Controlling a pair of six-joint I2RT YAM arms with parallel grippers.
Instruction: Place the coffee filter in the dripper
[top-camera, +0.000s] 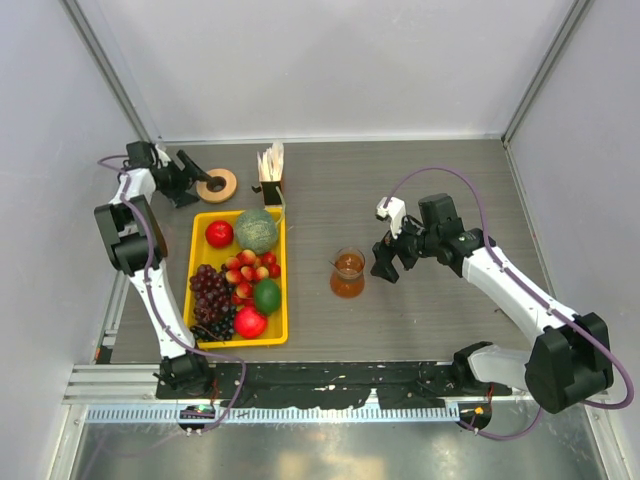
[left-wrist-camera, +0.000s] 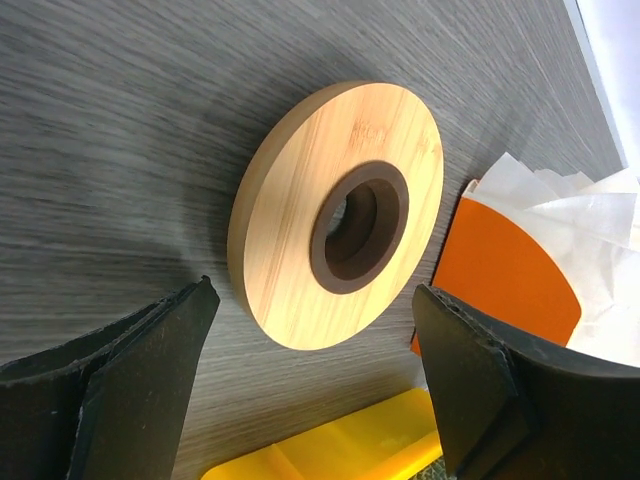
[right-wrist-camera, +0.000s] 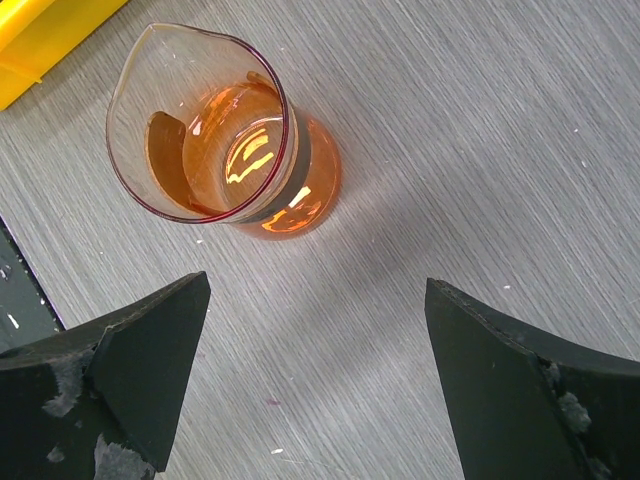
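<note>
Pale walls (top-camera: 330, 60) enclose a grey woodgrain table (top-camera: 440, 170).

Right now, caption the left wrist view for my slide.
Open left tool frames the dripper on the table; filter stack at right.

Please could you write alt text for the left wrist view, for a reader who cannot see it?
A round dripper with a pale wooden collar and dark centre hole lies on the grey table, beyond the open left hand, whose black fingers do not touch it. At the right stands an orange holder of white papers; a yellow tray edge shows below.
</note>
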